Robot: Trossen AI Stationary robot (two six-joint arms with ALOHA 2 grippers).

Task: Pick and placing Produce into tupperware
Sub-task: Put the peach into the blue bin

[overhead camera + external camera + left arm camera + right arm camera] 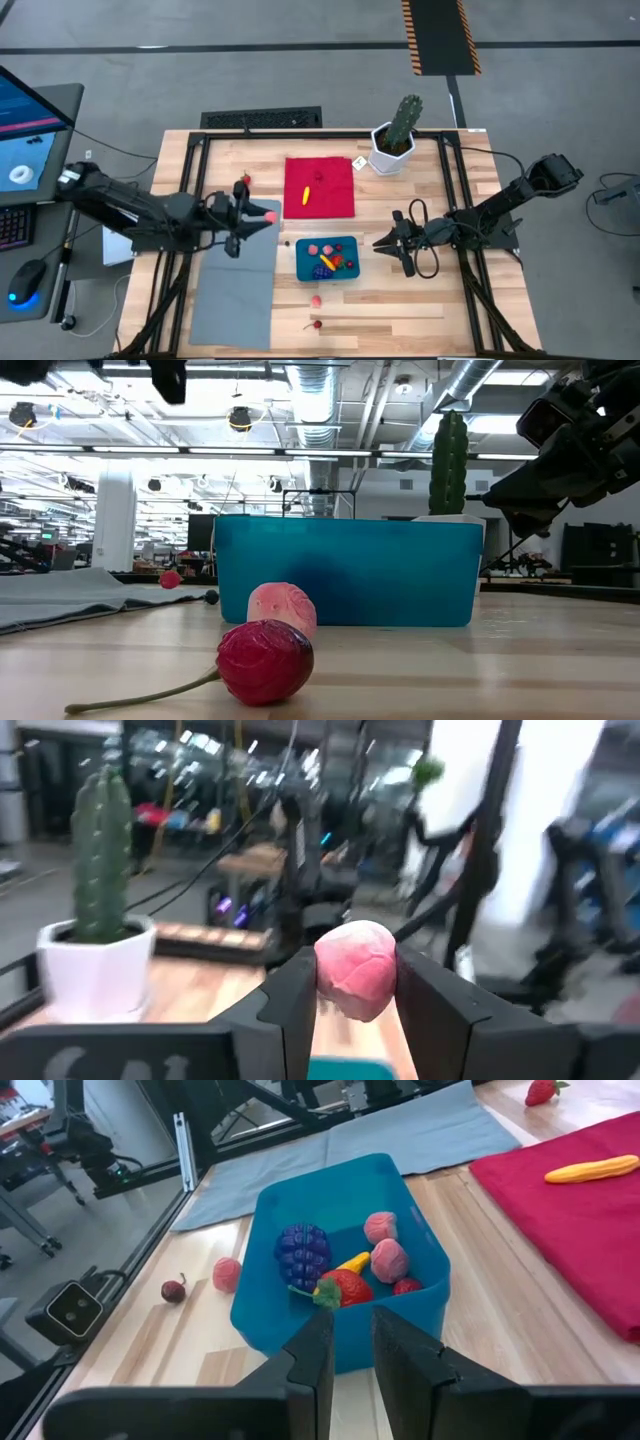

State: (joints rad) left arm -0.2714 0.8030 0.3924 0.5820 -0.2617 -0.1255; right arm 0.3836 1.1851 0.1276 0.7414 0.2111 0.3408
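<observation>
You had the left gripper [262,215] clamped on a pink piece [355,969], raised above the table a little to the left of the tupperware [327,259], over the far right corner of the grey mat [236,278]. The right gripper [385,243] waited just to the right of the tupperware, its fingers [312,1352] drawn narrow with only a slim gap between them and nothing in it. Inside the tupperware lay a dark blue-purple cluster [302,1254], a strawberry [347,1289], a yellow banana-like piece [352,1263] and two pink pieces [385,1244]. Just in front of the tupperware, on the bare wood, another pink piece [282,608] and a cherry [264,661] with its stem remained outside. Behind the tupperware the red cloth [319,187] still carried a yellow piece [306,195], and beyond the cloth's left edge sat a strawberry [246,180]. The cactus [404,123] in its white pot stood behind the tupperware, off to the right.
</observation>
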